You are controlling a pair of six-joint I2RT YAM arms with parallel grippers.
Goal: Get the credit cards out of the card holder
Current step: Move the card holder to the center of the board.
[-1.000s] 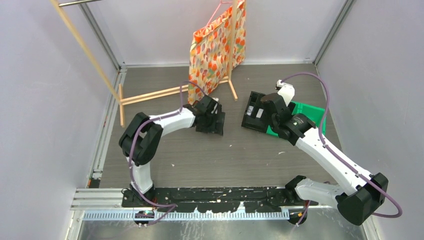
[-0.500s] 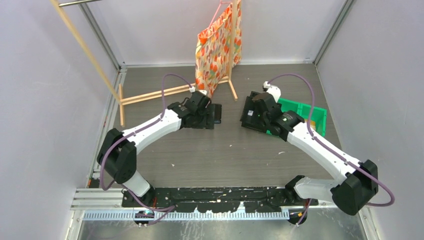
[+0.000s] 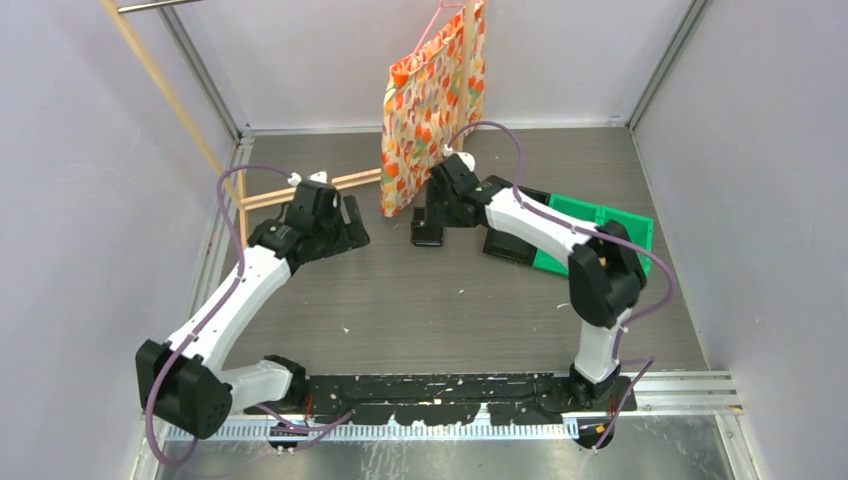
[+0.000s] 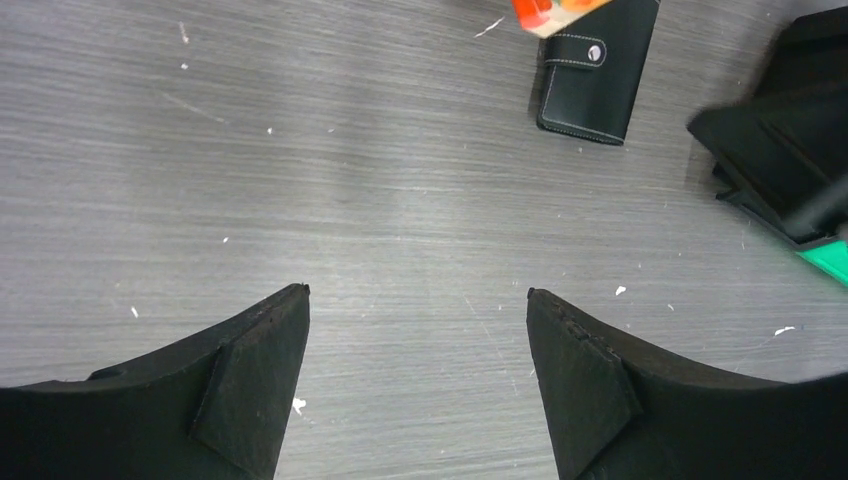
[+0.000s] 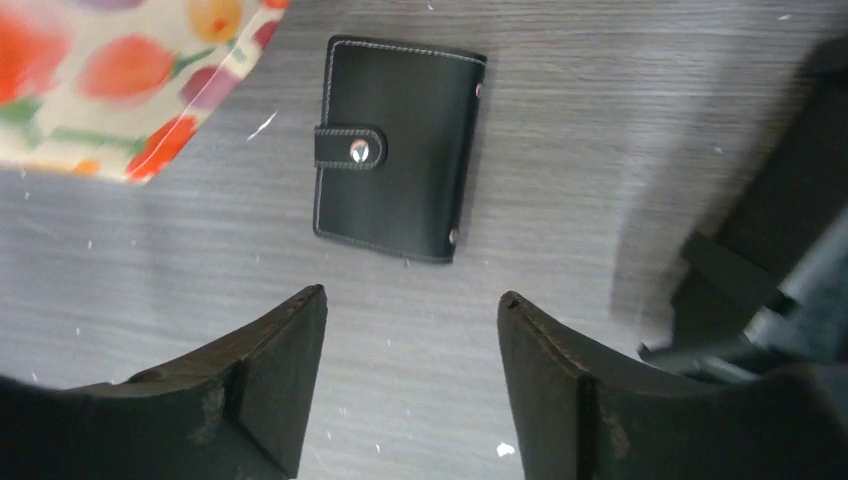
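The card holder [image 5: 395, 150] lies flat on the grey table [image 5: 560, 130]. It is shut, black side up, w/ its clasp tab [image 5: 350, 148] snapped across the front. The cards can't be seen, since the inside is hidden. 1 corner of the holder is just beside the low edge of the orange bag [image 5: 110, 80], which hangs at the back by a wood rack [image 3: 270, 196].

The R gripper [image 5: 412, 292] hangs over the table near the holder and does not touch it. Its 2 fingers are apart, w/ only bare table btw them. In the top view the R arm reaches far to the left, and its gripper [image 3: 430, 215] sits above the holder [image 3: 427, 237].

The L gripper [image 4: 417, 292] is well apart from the holder [image 4: 597, 75] — off on the left side. Its 2 fingers are wide apart too and hold nothing.

A black bin [image 3: 510, 248] and a green tray [image 3: 610, 218] sit on the right side, partly under the R arm.
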